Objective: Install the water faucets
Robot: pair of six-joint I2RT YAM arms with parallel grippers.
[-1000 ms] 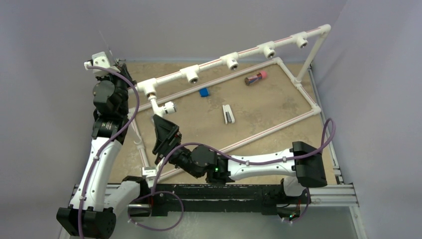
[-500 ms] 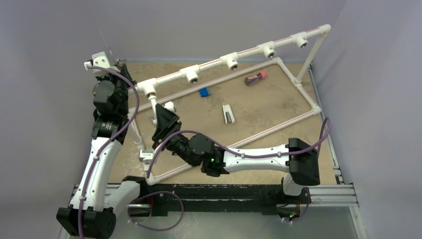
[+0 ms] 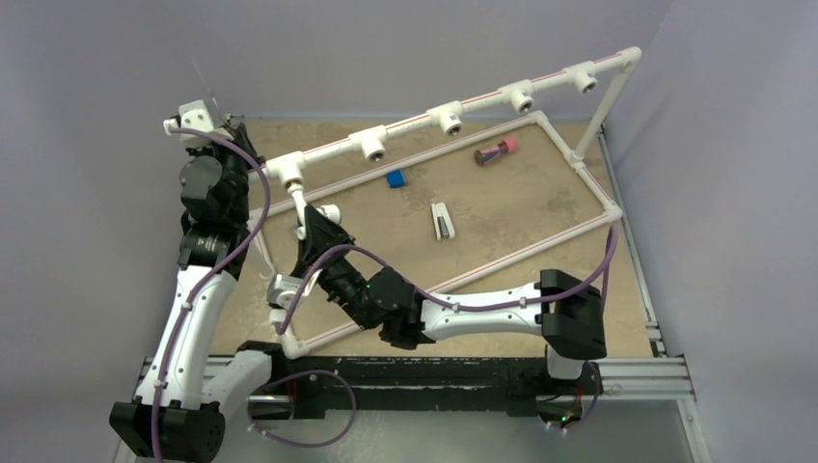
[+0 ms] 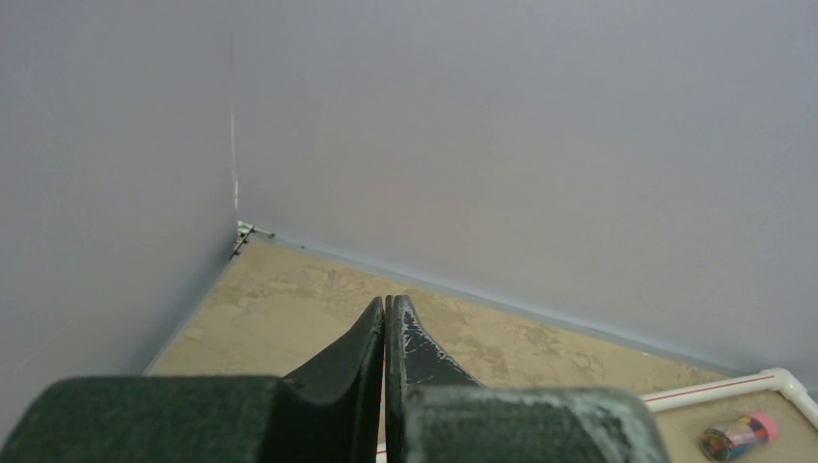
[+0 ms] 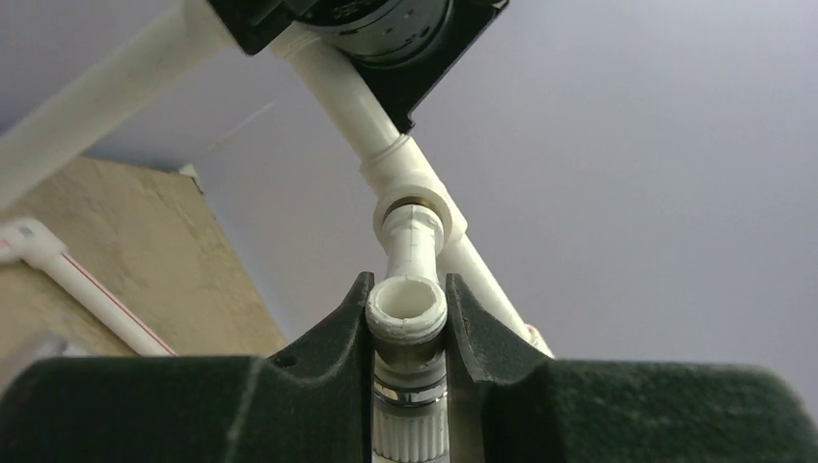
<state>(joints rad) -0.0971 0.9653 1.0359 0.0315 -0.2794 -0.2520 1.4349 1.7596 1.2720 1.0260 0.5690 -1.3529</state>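
Note:
A white water faucet (image 3: 326,210) hangs from the leftmost T fitting (image 3: 289,170) of the raised pipe rail. My right gripper (image 3: 311,228) is shut on it. In the right wrist view its fingers (image 5: 352,323) press both sides of the faucet (image 5: 407,311), on the round open end and the silvery ring below it. The faucet's stem runs up into the fitting (image 5: 417,198). My left gripper (image 4: 387,305) is shut with nothing in it and points at the far left corner of the table. The left arm (image 3: 207,193) stands upright beside the rail.
Four more T fittings (image 3: 449,119) sit empty along the rail. On the tan table inside the pipe frame (image 3: 582,162) lie a blue block (image 3: 395,178), a flat white-and-black piece (image 3: 442,220) and a dark tube with a pink cap (image 3: 496,150).
My right arm has moved only a little, and its jaws have gone from wide open to shut on the hanging faucet. The left arm has not moved.

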